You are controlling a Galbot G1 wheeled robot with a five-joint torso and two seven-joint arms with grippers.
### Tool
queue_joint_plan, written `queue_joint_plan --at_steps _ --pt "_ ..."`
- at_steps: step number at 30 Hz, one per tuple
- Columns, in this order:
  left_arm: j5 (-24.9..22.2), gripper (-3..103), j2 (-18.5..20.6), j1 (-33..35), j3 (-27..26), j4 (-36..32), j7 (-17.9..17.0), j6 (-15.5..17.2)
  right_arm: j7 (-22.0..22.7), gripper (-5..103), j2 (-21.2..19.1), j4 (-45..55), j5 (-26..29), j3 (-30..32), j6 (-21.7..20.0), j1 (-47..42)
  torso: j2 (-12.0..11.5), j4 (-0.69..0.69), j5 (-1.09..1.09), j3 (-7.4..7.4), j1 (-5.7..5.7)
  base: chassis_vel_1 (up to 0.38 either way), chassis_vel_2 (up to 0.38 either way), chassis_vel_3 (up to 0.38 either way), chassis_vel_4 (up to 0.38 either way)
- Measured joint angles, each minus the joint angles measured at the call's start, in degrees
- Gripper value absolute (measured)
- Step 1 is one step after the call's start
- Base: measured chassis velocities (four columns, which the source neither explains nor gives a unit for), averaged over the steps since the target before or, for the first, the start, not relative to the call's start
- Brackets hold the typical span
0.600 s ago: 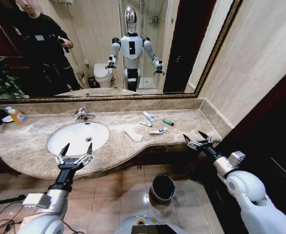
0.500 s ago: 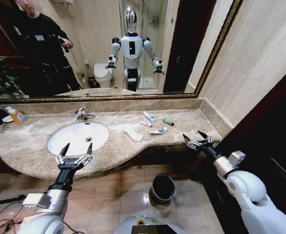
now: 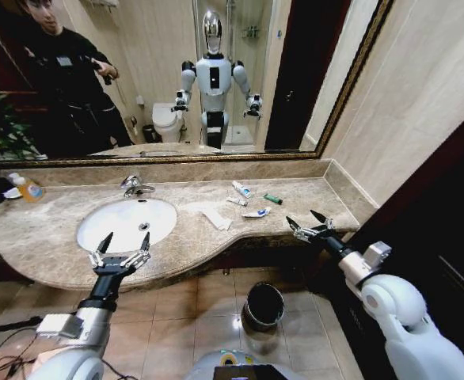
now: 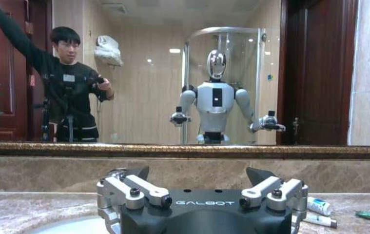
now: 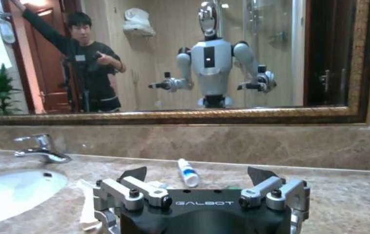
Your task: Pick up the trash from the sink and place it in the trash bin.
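**Standing at the marble bench: both end effectors open, trash not yet picked up**

Facing the mirror wall, the robot has both arms raised at the front edge of the beige-brown marble bench (image 3: 50, 237). The left end effector (image 3: 121, 252) hovers over that front edge, just in front of the white oval sink (image 3: 109, 226), with its fingers spread wide and nothing between them. The right end effector (image 3: 309, 224) hangs just off the front edge near the bench's right end, fingers likewise spread wide and empty.

The trash lies on the bench to the right of the sink, not in the basin. A flat white paper wrapper (image 3: 215, 218) sits nearest the basin. Beyond it, toward the right end, lie a white tube with a blue end (image 3: 241, 189) close to the back edge, a smaller white tube (image 3: 236, 201) beside it, a white tube with a teal end (image 3: 256, 212) nearer the front edge, and a small green piece (image 3: 273, 199). None touches either end effector.

The chrome tap (image 3: 135, 187) stands at the back edge behind the sink. An orange-liquid soap bottle (image 3: 28, 188) stands at the back left corner of the bench.

The trash bin (image 3: 264, 306), dark with a shiny rim, stands upright on the tiled floor (image 3: 176, 317) below the bench's front edge, between the two arms.
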Motion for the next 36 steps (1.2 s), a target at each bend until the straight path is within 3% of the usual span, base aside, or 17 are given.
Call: queue_joint_plan --at_steps 12,15,22,27,31,36 --pt "0.0 100 0.0 0.0 0.0 0.0 0.0 0.0 0.8 100 -3.4 -6.9 -0.4 -3.8 1.6 6.2 0.0 -0.01 0.00 0.00 0.00 0.000 0.000 0.000 0.000" --pt "0.0 100 0.0 0.0 0.0 0.0 0.0 0.0 -0.3 100 -4.5 -9.2 -0.4 -5.5 0.2 9.5 0.0 -0.01 -0.02 0.00 0.00 0.000 0.000 0.000 0.000" --pt "0.0 100 0.0 0.0 0.0 0.0 0.0 0.0 -0.9 100 -6.8 -19.8 -1.6 -16.2 -3.8 24.2 0.0 0.01 -0.02 0.01 0.00 0.000 0.000 0.000 0.000" --pt "0.0 100 0.0 0.0 0.0 0.0 0.0 0.0 -0.7 100 -7.8 -27.3 -2.3 -22.6 -4.5 32.0 0.0 0.00 0.00 0.01 0.00 0.000 0.000 0.000 0.000" --pt "0.0 100 0.0 0.0 0.0 0.0 0.0 0.0 -3.3 100 -9.0 -36.1 -2.4 -30.1 -4.4 41.7 0.0 0.01 -0.02 0.01 0.01 0.000 0.000 0.000 0.000" --pt "0.0 100 0.0 0.0 0.0 0.0 0.0 0.0 -6.8 100 -8.9 -42.4 -3.8 -34.1 -4.2 46.9 0.0 0.00 -0.03 0.00 0.00 0.000 0.000 0.000 0.000"
